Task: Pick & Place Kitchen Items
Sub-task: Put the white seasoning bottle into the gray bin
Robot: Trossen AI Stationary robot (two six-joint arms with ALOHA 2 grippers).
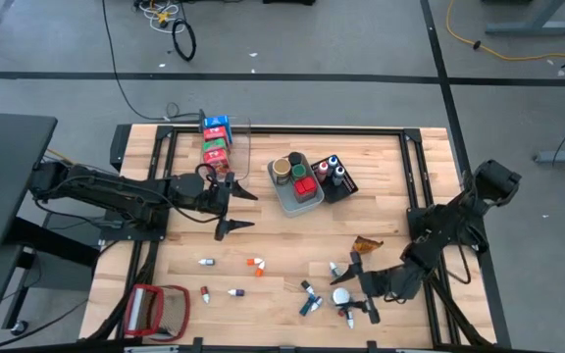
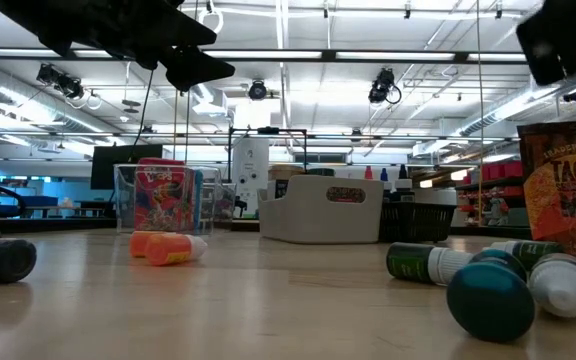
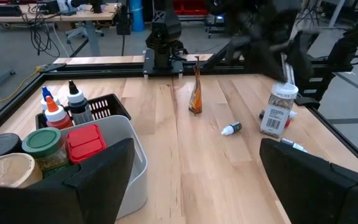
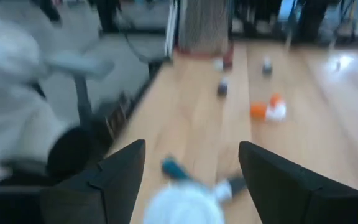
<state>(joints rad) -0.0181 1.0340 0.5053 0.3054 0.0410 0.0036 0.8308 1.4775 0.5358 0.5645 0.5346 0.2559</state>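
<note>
- Left gripper: waits over the bench left of centre, fingers spread wide apart and empty, aimed toward the grey bin.
- Clear bin, at the far edge: holds a row of small cartons, blue at the far end, red and green nearer; the row runs front to back.
- Grey bin: round jars and a red carton stand upright inside. The left wrist view shows a green-lidded jar beside the red carton, which the overhead view barely separates.
- Black bin, touching the grey one on its right: small bottles upright, caps up.
- Front left of the bench: loose small bottles lie on their sides; of the two orange-capped bottles, one has its long axis left to right, the other nearly front to back. The low view shows them flat on the wood.
- Red-framed flat object: at the front-left corner.
- Orange pouch: right of centre; the left wrist view shows it standing upright.
- Right gripper: low at the front right, fingers apart and holding nothing, straddling the white-capped jar, which the left wrist view shows upright.
</note>
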